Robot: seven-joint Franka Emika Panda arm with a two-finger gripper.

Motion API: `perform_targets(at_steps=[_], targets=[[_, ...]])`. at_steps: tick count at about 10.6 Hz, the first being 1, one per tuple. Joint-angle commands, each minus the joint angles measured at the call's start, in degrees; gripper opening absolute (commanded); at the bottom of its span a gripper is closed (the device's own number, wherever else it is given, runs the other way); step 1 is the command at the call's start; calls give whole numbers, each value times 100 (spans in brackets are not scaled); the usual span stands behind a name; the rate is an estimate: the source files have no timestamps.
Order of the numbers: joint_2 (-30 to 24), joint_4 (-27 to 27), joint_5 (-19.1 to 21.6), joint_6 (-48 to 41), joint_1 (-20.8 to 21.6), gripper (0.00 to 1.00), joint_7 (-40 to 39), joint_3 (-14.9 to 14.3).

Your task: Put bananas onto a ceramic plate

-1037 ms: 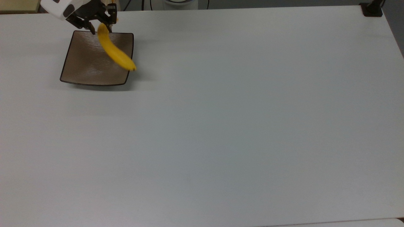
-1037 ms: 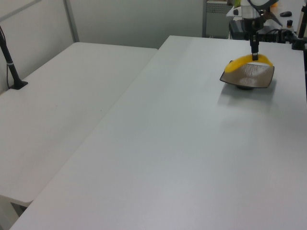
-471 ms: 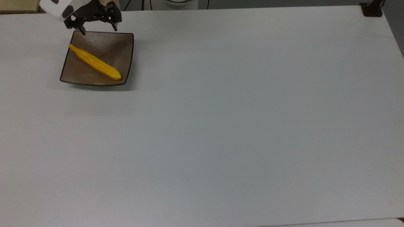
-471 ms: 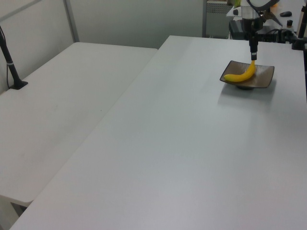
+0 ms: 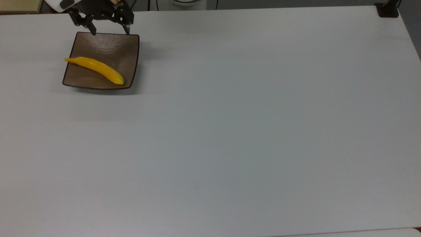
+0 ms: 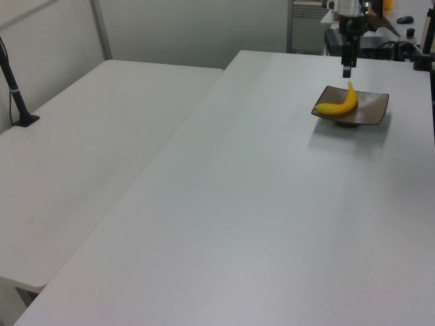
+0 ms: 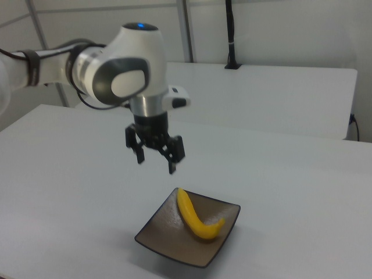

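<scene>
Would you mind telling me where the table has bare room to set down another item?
Nearly all the white table is bare: everything to the top view's right of and below the ceramic plate. Only that far corner is crowded, with the banana on the plate and the open gripper above.

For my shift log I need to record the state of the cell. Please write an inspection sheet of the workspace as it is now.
Surface: white table, bare apart from the job's things.
Job's things: banana lies on the brown plate; in the top view its stem end sticks out over the plate's left rim.
Clutter: nothing seen on the table.
Tool: tool open, empty, above the plate, apart from the banana.
Cables: dark cables behind the table's far edge in the top view.
Surroundings: second white table alongside; black post on it.
</scene>
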Motion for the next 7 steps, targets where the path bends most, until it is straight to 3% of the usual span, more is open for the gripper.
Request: perform_targets(at_steps=[1, 7], targets=[[-200, 388, 105, -64, 43, 100, 1189, 667], [-323, 460, 0, -55, -19, 100, 2167, 2223]])
